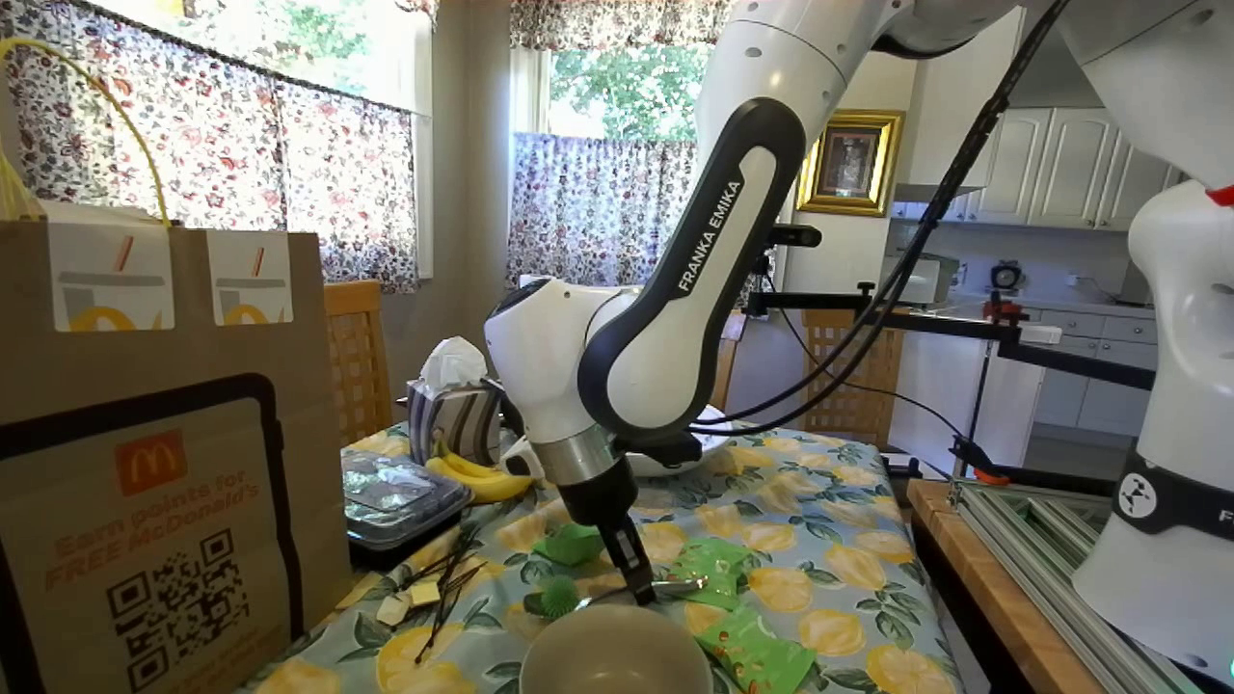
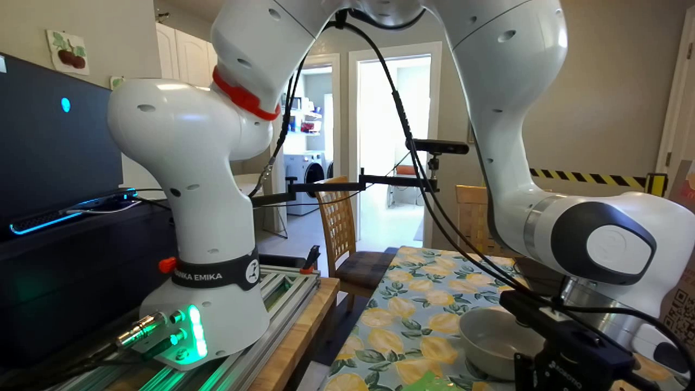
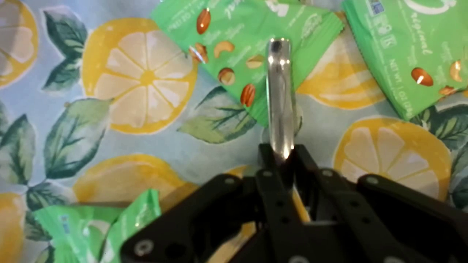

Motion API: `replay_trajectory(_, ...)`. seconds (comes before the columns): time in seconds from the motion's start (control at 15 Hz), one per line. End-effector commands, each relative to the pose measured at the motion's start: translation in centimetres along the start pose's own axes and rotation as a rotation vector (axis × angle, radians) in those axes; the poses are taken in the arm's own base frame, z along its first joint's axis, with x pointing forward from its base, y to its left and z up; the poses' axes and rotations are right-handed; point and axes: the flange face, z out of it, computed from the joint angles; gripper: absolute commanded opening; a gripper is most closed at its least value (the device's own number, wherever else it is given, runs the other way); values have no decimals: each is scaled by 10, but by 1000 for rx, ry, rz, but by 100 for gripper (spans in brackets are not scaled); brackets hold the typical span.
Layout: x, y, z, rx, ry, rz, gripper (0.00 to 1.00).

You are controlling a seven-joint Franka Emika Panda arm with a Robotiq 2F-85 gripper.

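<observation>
Got a shiny metal utensil (image 3: 280, 95) clamped in the tool (image 3: 281, 155), pinched narrow from both sides; poking out over a green nut-mix packet (image 3: 237, 40) in the wrist view, can't tell whether touching it; with a second green packet (image 3: 406, 54) off to one side and a crumpled green packet (image 3: 84, 230) near the tool. Also spotted a beige bowl (image 1: 617, 646) close to the tool in both exterior views, plus, in an exterior view, a spiky green ball (image 1: 559, 596) near the utensil; farther along the lemon-print bench (image 1: 839, 540), got bananas (image 1: 487, 482) and a striped tissue box (image 1: 448, 424).
</observation>
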Motion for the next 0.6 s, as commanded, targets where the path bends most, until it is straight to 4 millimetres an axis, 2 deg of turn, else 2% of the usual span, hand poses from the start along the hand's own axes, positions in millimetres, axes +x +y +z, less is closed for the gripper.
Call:
replay_trajectory(0.0,2,-1,-3,5,4,16,4)
replay_trajectory(0.53,-5,-2,-13,-7,8,22,4)
